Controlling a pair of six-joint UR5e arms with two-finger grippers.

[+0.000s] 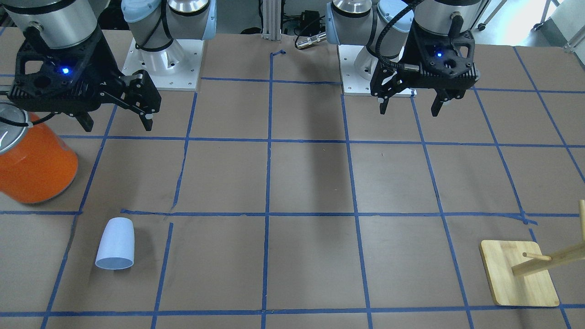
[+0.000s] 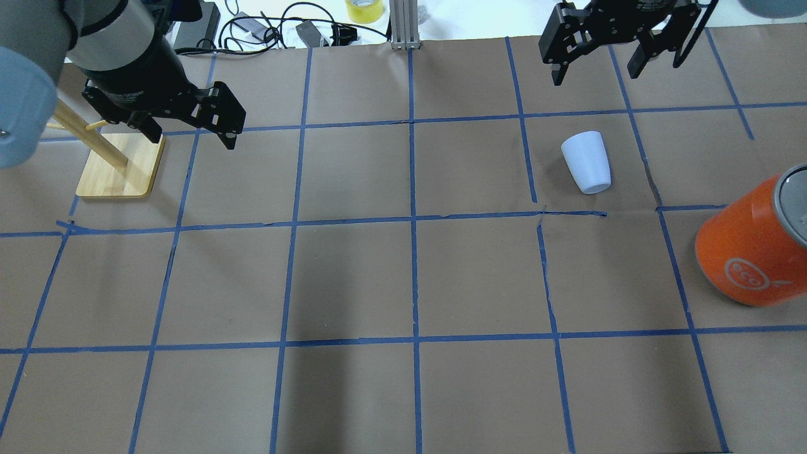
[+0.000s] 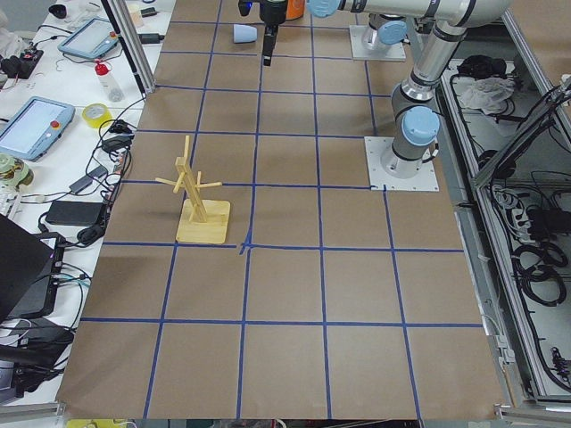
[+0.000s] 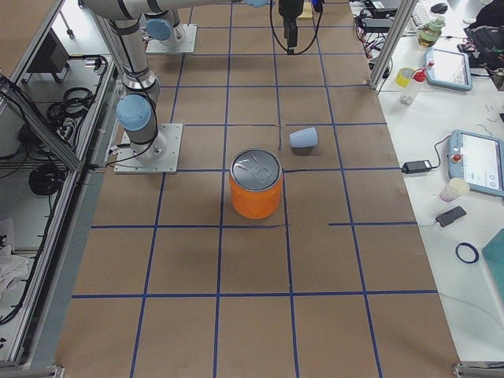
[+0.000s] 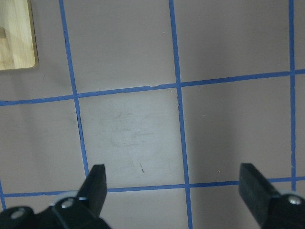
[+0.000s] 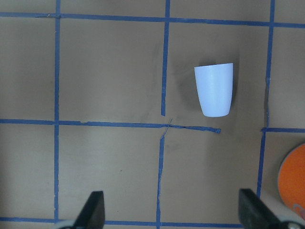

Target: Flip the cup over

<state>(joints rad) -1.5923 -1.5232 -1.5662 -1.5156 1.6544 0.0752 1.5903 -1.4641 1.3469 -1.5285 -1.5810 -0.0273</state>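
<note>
The cup (image 2: pixel 587 162), a small pale blue-white tumbler, lies on its side on the brown paper, mouth pointing away from the robot. It also shows in the front view (image 1: pixel 115 244), the right wrist view (image 6: pixel 214 89) and the right side view (image 4: pixel 302 138). My right gripper (image 2: pixel 597 70) is open and empty, held high above the table, apart from the cup; its fingers (image 6: pixel 95 210) frame the bottom of the wrist view. My left gripper (image 2: pixel 192 132) is open and empty, high over bare paper (image 5: pixel 176 186).
A large orange can (image 2: pixel 750 252) (image 1: pixel 36 169) with a silver lid stands on the robot's right, nearer the robot than the cup. A wooden peg stand (image 2: pixel 120 167) sits on the robot's left (image 1: pixel 518 274). Blue tape lines grid the table.
</note>
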